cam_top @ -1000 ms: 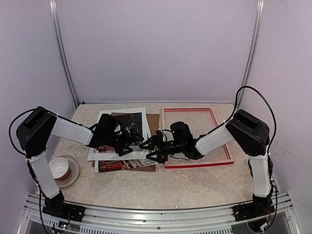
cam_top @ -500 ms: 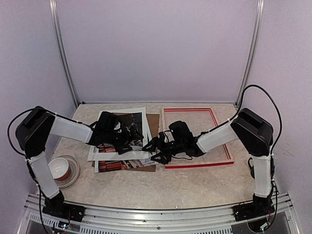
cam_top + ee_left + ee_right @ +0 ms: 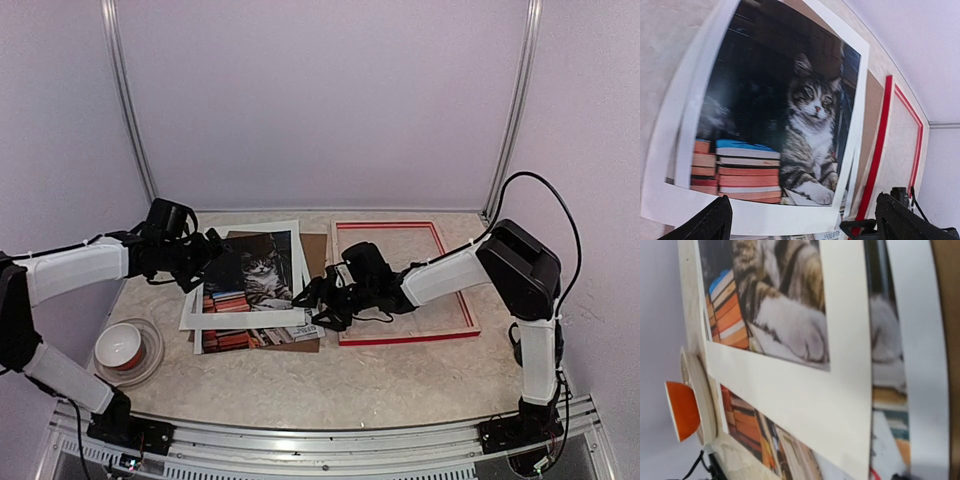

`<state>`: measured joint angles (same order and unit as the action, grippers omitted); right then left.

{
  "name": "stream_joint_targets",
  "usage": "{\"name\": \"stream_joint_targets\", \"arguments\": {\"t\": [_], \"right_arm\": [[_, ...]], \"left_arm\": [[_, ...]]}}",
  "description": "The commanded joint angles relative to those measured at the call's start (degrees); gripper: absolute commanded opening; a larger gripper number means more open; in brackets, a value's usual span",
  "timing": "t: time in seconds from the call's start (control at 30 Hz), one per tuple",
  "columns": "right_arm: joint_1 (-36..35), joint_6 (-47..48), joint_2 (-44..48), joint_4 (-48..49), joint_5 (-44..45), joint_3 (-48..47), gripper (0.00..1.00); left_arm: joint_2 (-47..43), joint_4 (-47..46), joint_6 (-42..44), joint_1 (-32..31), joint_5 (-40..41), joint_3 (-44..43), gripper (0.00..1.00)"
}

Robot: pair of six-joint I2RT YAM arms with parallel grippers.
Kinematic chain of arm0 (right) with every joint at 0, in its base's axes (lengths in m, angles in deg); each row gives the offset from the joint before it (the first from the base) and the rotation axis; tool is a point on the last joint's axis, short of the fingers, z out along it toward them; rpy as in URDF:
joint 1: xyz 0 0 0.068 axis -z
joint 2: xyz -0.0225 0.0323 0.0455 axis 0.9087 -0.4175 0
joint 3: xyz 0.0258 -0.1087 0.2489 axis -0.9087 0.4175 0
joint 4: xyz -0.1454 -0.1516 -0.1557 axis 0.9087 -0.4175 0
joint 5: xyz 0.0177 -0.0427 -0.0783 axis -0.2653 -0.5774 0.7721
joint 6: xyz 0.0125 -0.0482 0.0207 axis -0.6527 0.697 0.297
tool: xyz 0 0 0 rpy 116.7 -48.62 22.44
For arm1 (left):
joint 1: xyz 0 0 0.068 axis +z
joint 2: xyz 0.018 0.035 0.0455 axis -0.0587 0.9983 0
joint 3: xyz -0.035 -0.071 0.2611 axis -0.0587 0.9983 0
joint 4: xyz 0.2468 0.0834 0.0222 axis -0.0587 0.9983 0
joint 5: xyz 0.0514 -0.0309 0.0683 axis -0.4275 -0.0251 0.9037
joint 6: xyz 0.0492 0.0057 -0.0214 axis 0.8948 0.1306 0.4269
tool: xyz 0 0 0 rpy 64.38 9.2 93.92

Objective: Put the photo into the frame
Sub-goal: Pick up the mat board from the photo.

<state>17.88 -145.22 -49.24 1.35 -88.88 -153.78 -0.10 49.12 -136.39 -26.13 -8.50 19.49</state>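
Well, nearest you in the overhead view, a bowl (image 3: 120, 345) sits at the lower left, apart from the paper stack. Just beyond it, left of centre, the photo (image 3: 262, 278) lies flat on the table (image 3: 400, 380), not in the frame. Its cat shows through the window of the mat (image 3: 245, 318) lying on top, and a strip of printed books runs out past the mat's lower edge. At the stack's lower right corner you have the right gripper (image 3: 308, 305), low over the papers with its jaws apart. Its wrist camera is filled by the mat's border and the cat's paw, so close that you cannot tell whether a finger touches the paper. Nothing is clamped between the fingers. Further up, at the mat's upper left edge, the left gripper (image 3: 203, 262) hangs with its jaws spread wide and holds nothing. In its wrist view the two black fingertips (image 3: 715, 220) stand at the bottom corners, with the whole cat picture between and beyond them. A brown board (image 3: 315, 250) peeks out from under the stack at its upper right. To the right of centre the red frame (image 3: 390, 224) lies flat, bare tabletop showing inside it, just beside the board. The right arm stretches across the frame's middle. In the left wrist view the frame's red rail runs down the right side past the board.
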Motion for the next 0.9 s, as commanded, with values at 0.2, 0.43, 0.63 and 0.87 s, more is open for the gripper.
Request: {"name": "stream_joint_targets", "arguments": {"t": [0.2, 0.43, 0.63, 0.87], "right_arm": [[-0.32, 8.70, 3.72, -9.86, 6.01, -8.37, 0.78], [-1.19, 14.45, -0.45, -18.10, 7.43, -17.87, 0.78], [-0.91, 15.18, -4.28, -20.89, 9.25, -20.05, 0.78], [-0.25, 15.47, -7.07, -22.71, 9.80, -21.07, 0.78]], "left_arm": [[-3.72, 8.43, 0.50, 9.27, 6.51, 9.66, 0.99], [0.95, 3.95, 0.03, 11.38, 6.06, 12.84, 0.99], [4.00, 1.20, -0.44, 11.96, 5.13, 13.92, 0.99], [6.56, -2.23, -0.68, 11.95, 1.42, 14.92, 0.99]]}}
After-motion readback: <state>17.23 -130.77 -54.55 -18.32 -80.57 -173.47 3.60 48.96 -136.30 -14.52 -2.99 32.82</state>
